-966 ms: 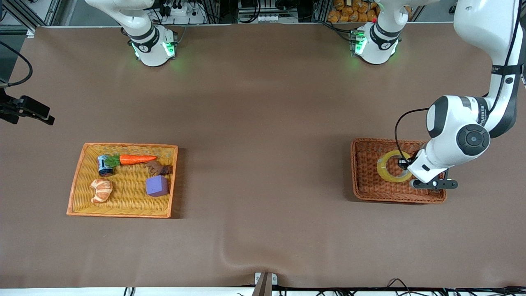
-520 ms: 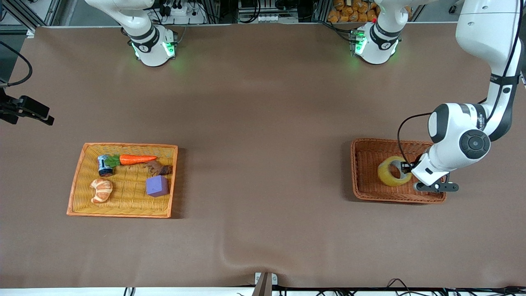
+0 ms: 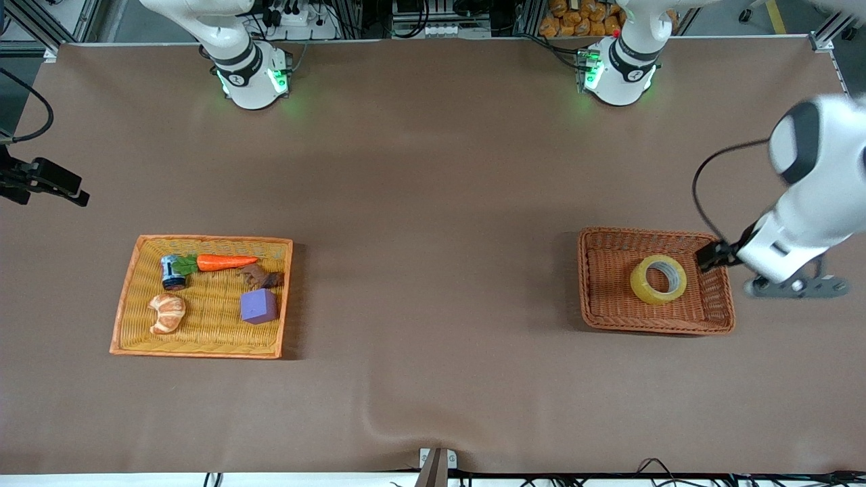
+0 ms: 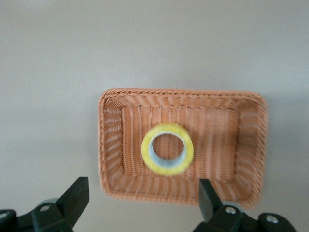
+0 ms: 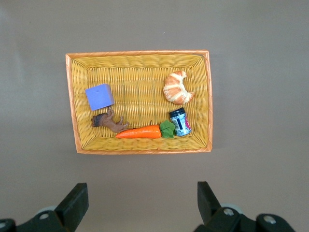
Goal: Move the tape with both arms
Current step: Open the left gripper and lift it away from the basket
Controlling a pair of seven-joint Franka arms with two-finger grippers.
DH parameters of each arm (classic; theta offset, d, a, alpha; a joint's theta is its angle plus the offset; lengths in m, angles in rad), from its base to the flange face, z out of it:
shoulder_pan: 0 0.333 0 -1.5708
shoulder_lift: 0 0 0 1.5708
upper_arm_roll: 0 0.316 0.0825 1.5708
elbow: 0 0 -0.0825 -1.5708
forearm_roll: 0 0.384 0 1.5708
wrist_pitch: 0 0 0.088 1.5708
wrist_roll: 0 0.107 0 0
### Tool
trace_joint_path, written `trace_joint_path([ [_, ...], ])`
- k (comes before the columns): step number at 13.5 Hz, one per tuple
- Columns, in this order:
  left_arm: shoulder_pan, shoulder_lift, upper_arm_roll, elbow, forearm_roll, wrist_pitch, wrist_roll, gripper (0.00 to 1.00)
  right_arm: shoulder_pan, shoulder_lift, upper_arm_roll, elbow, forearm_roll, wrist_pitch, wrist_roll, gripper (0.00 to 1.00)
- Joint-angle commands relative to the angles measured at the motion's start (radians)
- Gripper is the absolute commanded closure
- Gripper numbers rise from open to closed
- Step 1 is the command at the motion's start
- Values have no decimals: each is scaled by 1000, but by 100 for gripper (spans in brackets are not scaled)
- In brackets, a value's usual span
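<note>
Surface: a brown table covering (image 3: 433,203) is spanning the whole work area, with a slight ripple showing at the edge nearest the front camera.
Tape: the tape (image 3: 658,279) is lying in the brown wicker basket (image 3: 717,318) toward the left arm's end of the table, core hole facing up, apart from every basket wall; the left wrist view is showing it (image 4: 167,148) centred in that basket (image 4: 111,145).
Left gripper: the left gripper (image 4: 140,203) is hanging above the basket's edge toward the left arm's end, fingers spread wide and holding nothing.
Right gripper: the right gripper (image 5: 140,203) is waiting high over the table beside the yellow basket (image 5: 72,101), fingers spread wide and empty; it is appearing at the left edge of the front view.
Yellow basket contents: a purple cube (image 3: 258,306), a croissant (image 3: 166,312), a carrot (image 3: 224,262), a small can (image 3: 173,271) and a brown toy animal (image 3: 260,276) are lying inside it.
Task status: judged from this layout, the tape is sitting ungripped in the brown basket, and no handover is under way.
Risk, grasp: a finger landing on the roll's rim instead of in the core hole is likely to tip or skate the roll against the weave.
Risk, basket: a descent too close to the wall is likely to snag the wicker and drag the basket.
Risk, handover: a shallow pinch is leaving little rim free for the second gripper.
</note>
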Motion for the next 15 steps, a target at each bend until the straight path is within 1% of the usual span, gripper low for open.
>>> trace_joint_path([
  [1,5,-55,-16,64,-64,-132,27,0,-3,-6,5,-6,-5,0,-4,0],
  [2,4,-84,-16,64,-78,-150,27,0,0,-6,5,-6,-4,3,11,0],
  [4,7,-112,-27,59,-78,-187,27,0,14,-6,7,-6,-4,13,68,0],
  [6,10,-130,-28,59,-80,-212,37,0,20,-6,5,-6,-4,6,69,0],
  [7,8,-149,-28,52,-81,-215,47,0,18,-5,5,-1,-4,-1,71,0],
  [9,1,-196,-21,6,-114,-218,47,0,17,-2,5,-1,-5,-4,69,0],
  [10,-1,-204,-13,-3,-141,-228,53,0,15,0,5,0,-5,-1,65,0],
  [12,-7,-203,-2,10,-146,-241,92,0,17,0,5,3,-5,-1,57,0],
  [15,-18,-203,8,18,-149,-261,93,0,14,2,4,8,-2,0,59,0],
])
